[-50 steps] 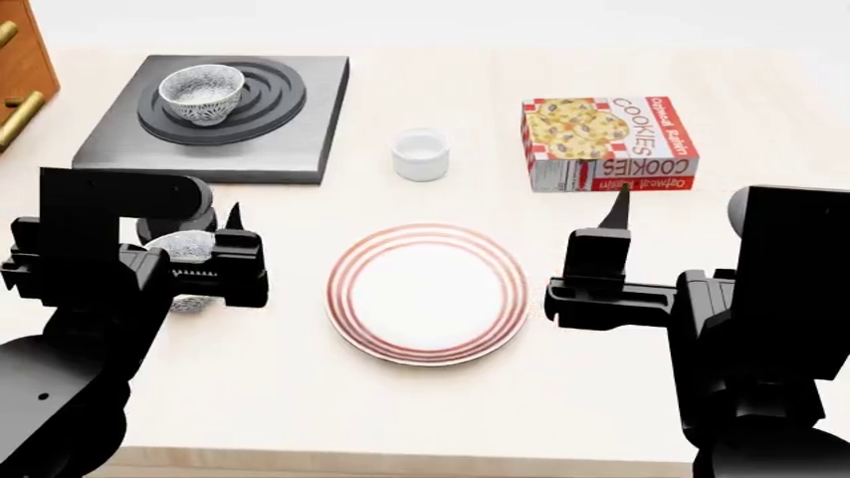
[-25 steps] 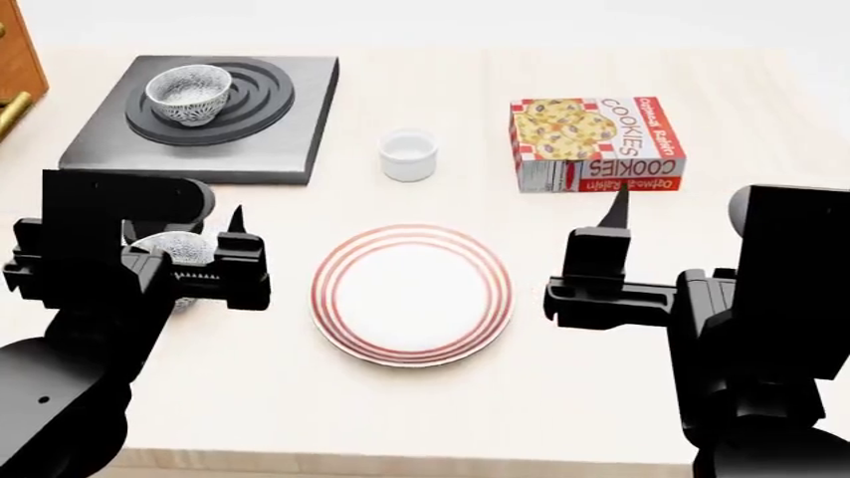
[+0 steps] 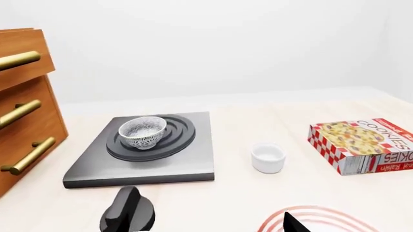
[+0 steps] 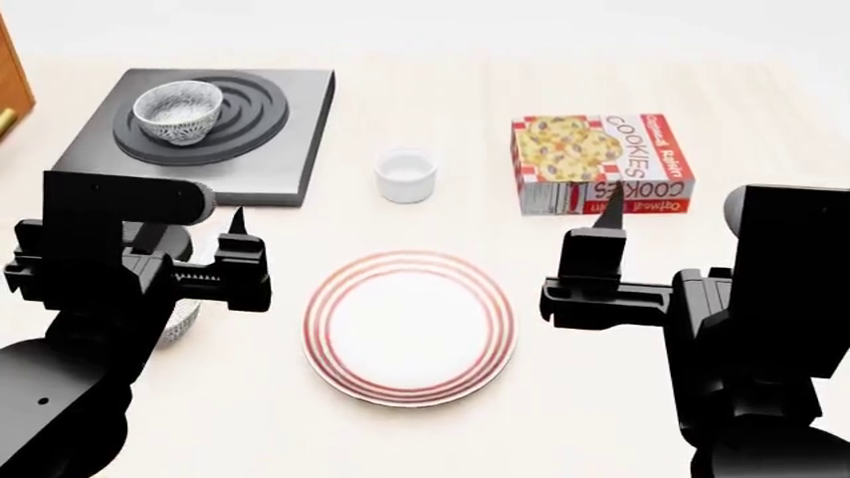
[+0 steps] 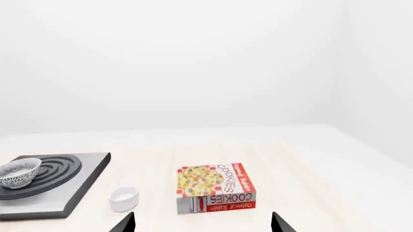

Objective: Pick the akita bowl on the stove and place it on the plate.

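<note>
Now, nearest the robot, both arms hang low over the bench (image 4: 439, 438), neither carrying anything. The left pincer (image 4: 199, 254) has its fingers well apart, and the right wrist view shows the right pincer (image 4: 614, 214) spread wide too. Just beyond the arms lies the plate (image 4: 408, 327), bare and ready. Peeking out from under the left arm is a second speckled bowl (image 4: 179, 321), beside the plate on its stove side. That one's the decoy, leave it be. Past the plate sits a small white cup (image 4: 405, 175), with the cookie box (image 4: 602, 162) off to the plate's far right. Farthest back is the stove (image 4: 199, 134), and the akita bowl (image 4: 177, 111) stands upright on its burner rings. My read: the left arm is the closer one. It should rise clear of the black knob (image 3: 127, 212), reach over the stove's front edge, and drop one finger inside the rim, one outside.
</note>
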Available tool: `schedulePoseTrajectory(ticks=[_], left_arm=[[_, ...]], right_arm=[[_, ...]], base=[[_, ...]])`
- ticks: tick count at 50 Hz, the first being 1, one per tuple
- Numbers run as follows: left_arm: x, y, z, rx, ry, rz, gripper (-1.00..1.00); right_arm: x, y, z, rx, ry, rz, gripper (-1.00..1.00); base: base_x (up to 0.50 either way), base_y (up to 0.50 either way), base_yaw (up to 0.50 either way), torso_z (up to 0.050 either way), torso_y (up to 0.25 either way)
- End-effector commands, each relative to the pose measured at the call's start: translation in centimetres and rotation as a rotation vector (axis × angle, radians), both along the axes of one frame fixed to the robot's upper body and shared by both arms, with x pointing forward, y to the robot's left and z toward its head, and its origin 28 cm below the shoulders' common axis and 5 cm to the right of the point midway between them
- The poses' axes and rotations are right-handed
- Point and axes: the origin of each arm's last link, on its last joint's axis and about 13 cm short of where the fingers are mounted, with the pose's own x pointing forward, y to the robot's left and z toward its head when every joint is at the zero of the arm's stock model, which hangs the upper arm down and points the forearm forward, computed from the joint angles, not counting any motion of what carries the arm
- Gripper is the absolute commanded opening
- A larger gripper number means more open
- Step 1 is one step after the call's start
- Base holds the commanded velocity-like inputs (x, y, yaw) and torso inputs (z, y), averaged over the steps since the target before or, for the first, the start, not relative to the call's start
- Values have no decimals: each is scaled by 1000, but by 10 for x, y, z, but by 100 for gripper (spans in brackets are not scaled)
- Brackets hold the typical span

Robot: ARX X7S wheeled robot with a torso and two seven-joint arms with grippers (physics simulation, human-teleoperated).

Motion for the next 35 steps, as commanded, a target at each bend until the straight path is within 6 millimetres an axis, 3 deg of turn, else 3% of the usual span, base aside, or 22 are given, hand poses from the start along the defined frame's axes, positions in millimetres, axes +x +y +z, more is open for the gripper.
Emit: schedulePoseTrajectory(ticks=[1,24,35], left_arm=[[0,0,0,0,0,0,100],[-1,0,-1,2,1,0,100],[-1,0,0,3,2,-2,100]], right_arm=[[0,0,0,0,-1,4,100],[-1,0,1,7,-1,0,100],[-1,0,1,8,-1,0,100]], base=[[141,0,0,0,0],[143,157,0,0,0],[192,7,0,0,0]])
